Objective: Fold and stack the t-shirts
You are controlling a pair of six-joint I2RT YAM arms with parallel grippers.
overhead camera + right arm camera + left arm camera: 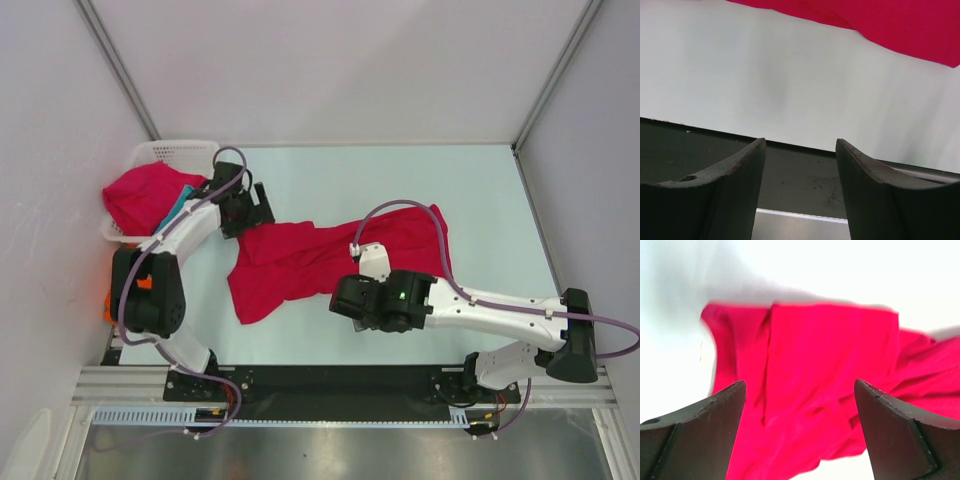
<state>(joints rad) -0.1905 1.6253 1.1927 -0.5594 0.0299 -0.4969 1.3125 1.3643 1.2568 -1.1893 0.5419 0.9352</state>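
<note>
The left pincer (800, 390) is held spread wide and empty just above the far-left corner of a crimson t-shirt (330, 255). The right pincer (800, 142) is likewise spread on nothing, over bare counter (400, 180) by the garment's near edge. The garment is laid rumpled across the middle of the counter, with a second crimson t-shirt (140, 195) heaped in the white basket (175, 152); spreading is judged to be in hand, so two edges must next be gripped and drawn flat before any fold.

Crimson t-shirt (290, 262), white lattice basket (166, 150)
</note>
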